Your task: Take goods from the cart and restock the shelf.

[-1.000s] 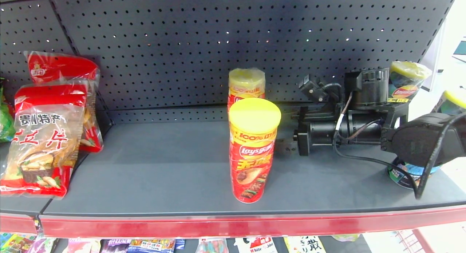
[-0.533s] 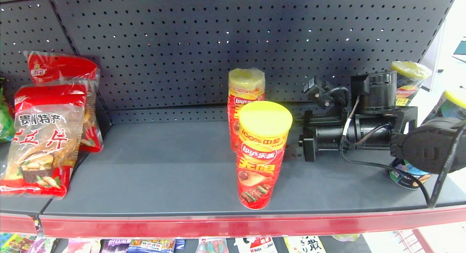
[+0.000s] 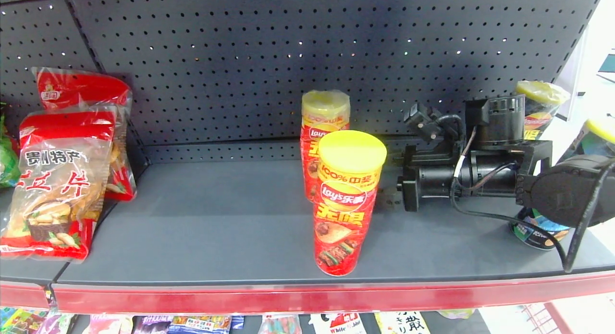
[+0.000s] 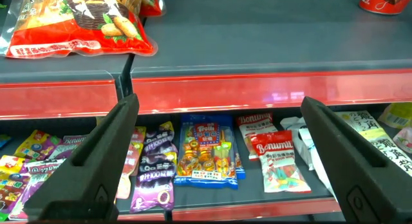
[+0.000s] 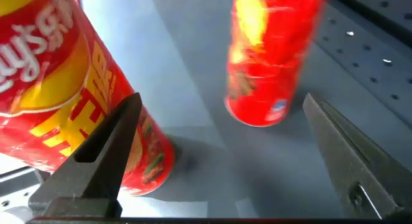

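Two red chip cans with yellow lids stand upright on the grey shelf (image 3: 202,228). The front can (image 3: 346,204) is near the shelf's red edge, and the rear can (image 3: 324,115) is by the pegboard. My right gripper (image 3: 401,192) lies low over the shelf just right of the front can, pointing left. In the right wrist view it (image 5: 220,102) is open; the front can (image 5: 71,102) stands beside one finger and the rear can (image 5: 270,63) farther off between the fingers. My left gripper (image 4: 219,102) hangs open in front of the shelf's red edge (image 4: 212,92), holding nothing.
Red peanut bags (image 3: 57,190) lean at the shelf's left end. Blue-labelled cans (image 3: 538,230) stand at the right end behind my right arm. Small candy packs (image 4: 206,150) fill the lower shelf. Open shelf floor lies between the bags and the cans.
My right arm has moved only slightly to the right. The front can shifted right and slightly toward the shelf edge with it, and now stands upright.
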Robot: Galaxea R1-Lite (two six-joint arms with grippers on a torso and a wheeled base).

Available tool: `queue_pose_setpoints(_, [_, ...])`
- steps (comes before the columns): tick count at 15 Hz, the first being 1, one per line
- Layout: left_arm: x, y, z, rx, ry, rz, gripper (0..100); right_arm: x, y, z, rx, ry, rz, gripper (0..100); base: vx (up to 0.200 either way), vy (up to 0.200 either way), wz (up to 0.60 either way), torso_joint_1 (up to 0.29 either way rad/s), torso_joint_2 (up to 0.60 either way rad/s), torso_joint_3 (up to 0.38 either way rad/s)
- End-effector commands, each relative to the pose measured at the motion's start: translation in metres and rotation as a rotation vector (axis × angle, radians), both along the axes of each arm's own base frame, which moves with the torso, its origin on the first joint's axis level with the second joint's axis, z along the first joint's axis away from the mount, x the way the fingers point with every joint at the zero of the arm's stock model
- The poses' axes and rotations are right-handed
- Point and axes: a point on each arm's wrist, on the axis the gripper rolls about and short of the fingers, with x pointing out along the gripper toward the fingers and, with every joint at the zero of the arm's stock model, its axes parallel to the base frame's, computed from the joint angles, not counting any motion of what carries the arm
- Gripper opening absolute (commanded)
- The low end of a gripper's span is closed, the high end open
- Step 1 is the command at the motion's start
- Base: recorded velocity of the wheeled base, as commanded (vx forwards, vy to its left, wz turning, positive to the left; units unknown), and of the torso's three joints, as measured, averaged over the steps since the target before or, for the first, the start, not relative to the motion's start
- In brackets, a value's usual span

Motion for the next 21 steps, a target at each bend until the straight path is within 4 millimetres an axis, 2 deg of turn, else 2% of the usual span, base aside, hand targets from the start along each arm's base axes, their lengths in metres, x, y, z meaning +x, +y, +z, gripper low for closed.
queue_pose_setpoints(1, [0.000,0.000,0.000,-0.001,0.002,0.000,100,0.006,-0.012,-0.007,-0.007,0.025,-0.038,100,0.000,0.000,0.00,0.000,0.00,0.000])
queue_pose_setpoints(6, [0.000,0.000,0.000,-0.001,0.002,-0.001,100,-0.002,-0.037,-0.007,-0.006,0.009,-0.034,100,0.000,0.000,0.00,0.000,0.00,0.000])
queue_pose_setpoints(10, [0.000,0.000,0.000,-0.001,0.002,0.000,100,-0.015,-0.043,-0.004,-0.007,-0.042,0.041,100,0.000,0.000,0.00,0.000,0.00,0.000])
queue_pose_setpoints(15, [0.000,0.000,0.000,-0.001,0.002,0.000,100,-0.032,-0.047,0.001,0.000,-0.056,0.055,100,0.000,0.000,0.00,0.000,0.00,0.000])
queue_pose_setpoints(21, [0.000,0.000,0.000,-0.001,0.002,0.000,100,-0.063,-0.018,0.019,0.021,-0.112,0.183,100,0.000,0.000,0.00,0.000,0.00,0.000])
